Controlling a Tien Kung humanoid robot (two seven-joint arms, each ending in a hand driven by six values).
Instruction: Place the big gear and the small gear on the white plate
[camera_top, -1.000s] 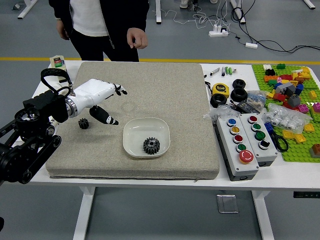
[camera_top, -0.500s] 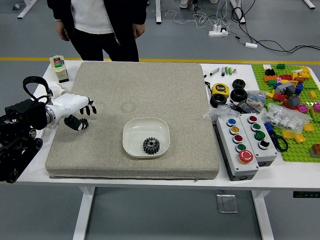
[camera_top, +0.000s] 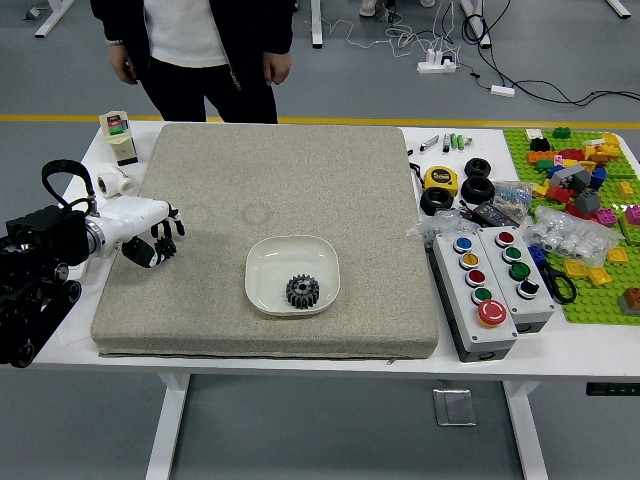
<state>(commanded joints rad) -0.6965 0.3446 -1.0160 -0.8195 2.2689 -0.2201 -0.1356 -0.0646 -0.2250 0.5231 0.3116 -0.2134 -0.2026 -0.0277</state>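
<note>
My left hand (camera_top: 163, 242), white with black parts, is low over the left side of the grey-beige mat. It partly covers the small black gear (camera_top: 167, 247), and whether it grips the gear cannot be made out. The big dark gear (camera_top: 302, 291) lies inside the white plate (camera_top: 264, 262), toward its front right. The plate rests on the mat, right of the hand. My right hand is out of view.
A person stands behind the table, both hands hanging down. Left of the mat (camera_top: 350, 180) are a white-and-green bottle (camera_top: 118, 137) and a white object (camera_top: 113, 182). Button boxes (camera_top: 474, 300), black rings, tape measure (camera_top: 441, 180) and colored bricks (camera_top: 585, 190) lie to the right.
My left hand has moved left and slightly down to the small gear, away from the plate. The person's hand on the right has lowered. Both gears and the plate have stayed put.
</note>
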